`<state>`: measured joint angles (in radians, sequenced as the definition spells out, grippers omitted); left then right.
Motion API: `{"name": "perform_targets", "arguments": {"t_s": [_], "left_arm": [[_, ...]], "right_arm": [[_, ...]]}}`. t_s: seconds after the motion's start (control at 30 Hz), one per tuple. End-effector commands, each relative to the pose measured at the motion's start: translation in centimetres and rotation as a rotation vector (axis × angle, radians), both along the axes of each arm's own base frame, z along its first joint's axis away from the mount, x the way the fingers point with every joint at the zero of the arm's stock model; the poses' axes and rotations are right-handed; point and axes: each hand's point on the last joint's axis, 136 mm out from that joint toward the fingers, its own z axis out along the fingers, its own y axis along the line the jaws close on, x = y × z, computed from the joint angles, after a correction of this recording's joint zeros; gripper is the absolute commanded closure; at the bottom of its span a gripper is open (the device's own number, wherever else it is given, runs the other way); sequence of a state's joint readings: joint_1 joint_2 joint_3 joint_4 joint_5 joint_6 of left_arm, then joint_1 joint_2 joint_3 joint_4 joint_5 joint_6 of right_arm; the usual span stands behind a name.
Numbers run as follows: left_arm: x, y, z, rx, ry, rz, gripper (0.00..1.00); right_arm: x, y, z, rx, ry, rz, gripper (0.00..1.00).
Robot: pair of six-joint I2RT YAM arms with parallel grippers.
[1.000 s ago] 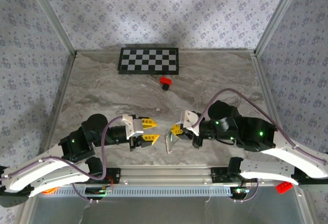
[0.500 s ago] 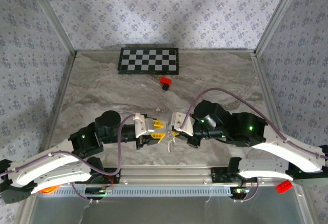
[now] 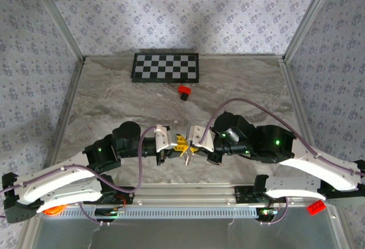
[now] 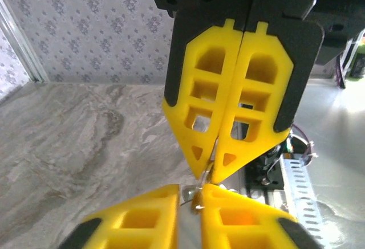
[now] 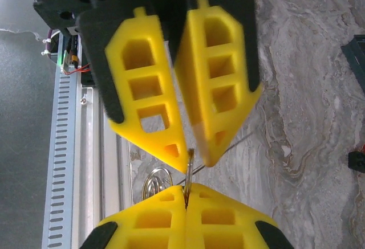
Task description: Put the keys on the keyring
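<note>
The task was judged unfinished, since no key could be seen threaded. The right end effector (image 5: 186, 195) was clamped on thin metal of the keyring (image 5: 156, 183), over the near tabletop (image 3: 114, 101). The left end effector (image 4: 190, 199) met it tip to tip with its fingers nearly together about metal, but a firm grip could not be confirmed. The key's green head was hidden.

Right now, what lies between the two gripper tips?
Thin silvery metal, seemingly part of the keyring, runs from the right gripper up to the left gripper. This shows best in the right wrist view.
</note>
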<state>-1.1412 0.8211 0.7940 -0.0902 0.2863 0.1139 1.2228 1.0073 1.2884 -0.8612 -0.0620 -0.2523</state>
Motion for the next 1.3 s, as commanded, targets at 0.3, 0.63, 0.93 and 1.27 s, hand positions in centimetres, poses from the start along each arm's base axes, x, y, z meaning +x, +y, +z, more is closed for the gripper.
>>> {"name": "perform_targets", "arguments": {"t_s": [0.3,0.63,0.93,1.27], "left_arm": [[-0.4,0.4,3.1,-0.103,-0.039,-0.008,1.00],[-1.7,0.9,4.6,-0.169,-0.042,-0.065,1.00],[-2.7,1.6,5.7,-0.223,-0.047,-0.102,1.00],[-3.1,2.1,6.2,-0.247,-0.048,-0.115,1.00]], "right_arm": [[-0.3,0.9,1.0,0.037,-0.030,0.024,1.00],[-0.9,1.0,3.1,0.216,-0.008,0.010,0.90],[-1.7,0.8,2.9,0.264,0.037,0.029,0.76],[-1.6,1.0,3.1,0.288,0.043,0.030,0.86]]}}
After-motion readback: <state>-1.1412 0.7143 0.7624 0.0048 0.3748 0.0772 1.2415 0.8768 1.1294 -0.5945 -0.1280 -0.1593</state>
